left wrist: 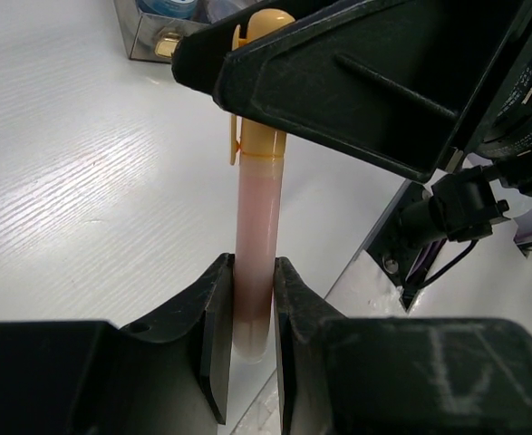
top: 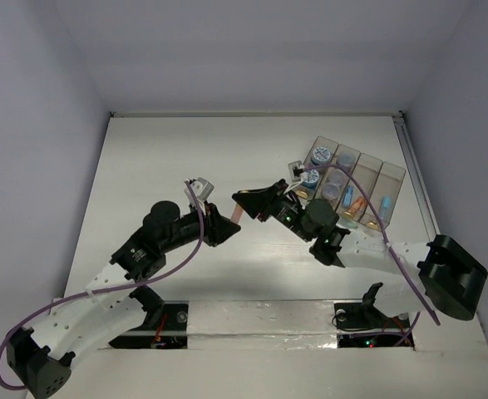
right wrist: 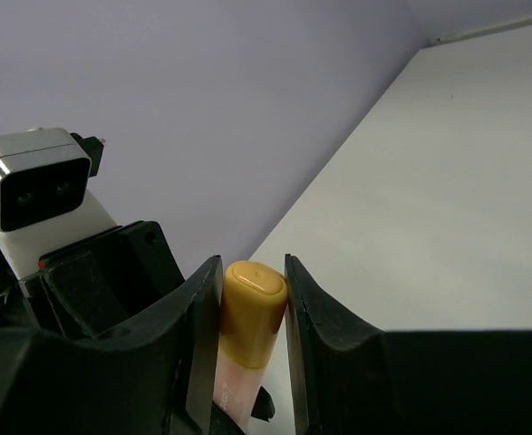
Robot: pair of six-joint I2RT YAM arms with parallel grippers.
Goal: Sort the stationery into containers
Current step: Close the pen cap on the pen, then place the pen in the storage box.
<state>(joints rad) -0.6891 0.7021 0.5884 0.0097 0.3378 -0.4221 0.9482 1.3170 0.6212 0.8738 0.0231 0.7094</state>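
Left gripper (top: 225,226) clamps the pale end of the stick (top: 236,214), mid-air and well left of the box (top: 396,176). Right gripper (top: 248,202) pinches its orange cap. Tubs (top: 320,155) already sit in the box; judged mostly done, this stick not yet in.

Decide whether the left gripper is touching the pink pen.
Touching: the left wrist view shows the left gripper pinching the pink pen from both sides.
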